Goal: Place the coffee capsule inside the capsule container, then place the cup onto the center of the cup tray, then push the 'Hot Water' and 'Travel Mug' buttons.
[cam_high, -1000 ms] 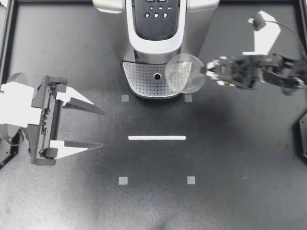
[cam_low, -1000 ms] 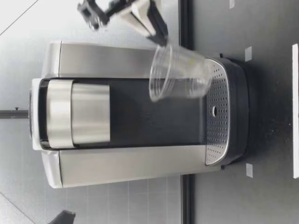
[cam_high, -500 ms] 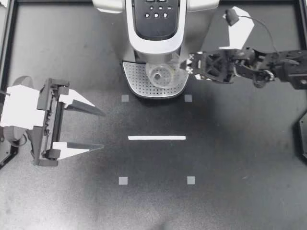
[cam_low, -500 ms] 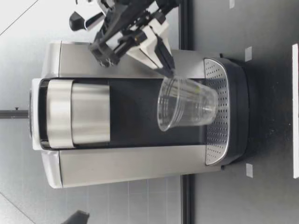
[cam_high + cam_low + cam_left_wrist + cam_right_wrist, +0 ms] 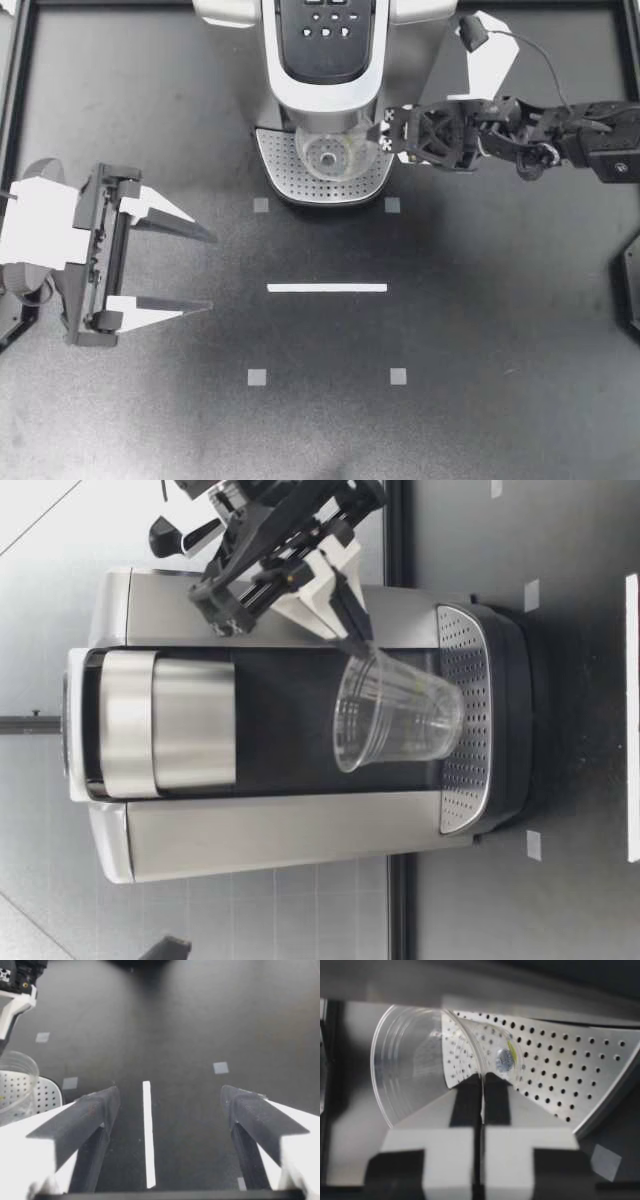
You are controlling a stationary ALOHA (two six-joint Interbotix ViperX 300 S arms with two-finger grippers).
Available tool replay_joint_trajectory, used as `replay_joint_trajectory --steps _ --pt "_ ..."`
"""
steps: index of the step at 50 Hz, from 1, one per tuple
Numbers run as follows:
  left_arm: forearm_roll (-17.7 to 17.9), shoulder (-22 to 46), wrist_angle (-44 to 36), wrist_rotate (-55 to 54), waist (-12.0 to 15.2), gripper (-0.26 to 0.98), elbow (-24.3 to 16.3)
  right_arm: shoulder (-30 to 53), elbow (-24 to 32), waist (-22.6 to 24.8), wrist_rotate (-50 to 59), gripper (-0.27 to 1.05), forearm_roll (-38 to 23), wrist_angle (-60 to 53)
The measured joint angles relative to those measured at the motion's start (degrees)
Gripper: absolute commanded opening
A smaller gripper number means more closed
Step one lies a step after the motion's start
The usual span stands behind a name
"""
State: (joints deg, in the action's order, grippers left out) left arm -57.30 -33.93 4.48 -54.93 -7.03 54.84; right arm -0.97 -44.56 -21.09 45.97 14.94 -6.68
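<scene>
Edged further in since last look: clear plastic cup [image 5: 328,157] tilts over the perforated silver cup tray [image 5: 280,172], rim pinched in my right gripper [image 5: 377,135]; my left gripper [image 5: 205,268] sits spread, well apart.

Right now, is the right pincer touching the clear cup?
Touching: my right pincer pinches the clear cup. The right wrist view shows both fingers pressed against its wall from two sides.
</scene>
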Motion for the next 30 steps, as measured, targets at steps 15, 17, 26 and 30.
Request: replay_joint_trajectory --steps 15,17,26,30 --pt "0.62 -0.09 0.00 0.00 0.09 0.74 0.09 0.62 0.53 0.00 0.00 0.40 0.00 -0.18" --pt "0.70 -0.09 0.00 0.00 0.09 0.75 0.18 0.62 0.53 0.00 0.00 0.41 0.00 -0.18" --pt "1.14 -0.09 -0.18 0.00 0.00 0.74 0.26 0.62 0.62 0.00 -0.09 0.41 0.00 -0.18" --pt "1.58 -0.09 -0.35 0.00 0.00 0.75 0.26 0.44 0.62 0.00 -0.09 0.42 0.00 -0.18"
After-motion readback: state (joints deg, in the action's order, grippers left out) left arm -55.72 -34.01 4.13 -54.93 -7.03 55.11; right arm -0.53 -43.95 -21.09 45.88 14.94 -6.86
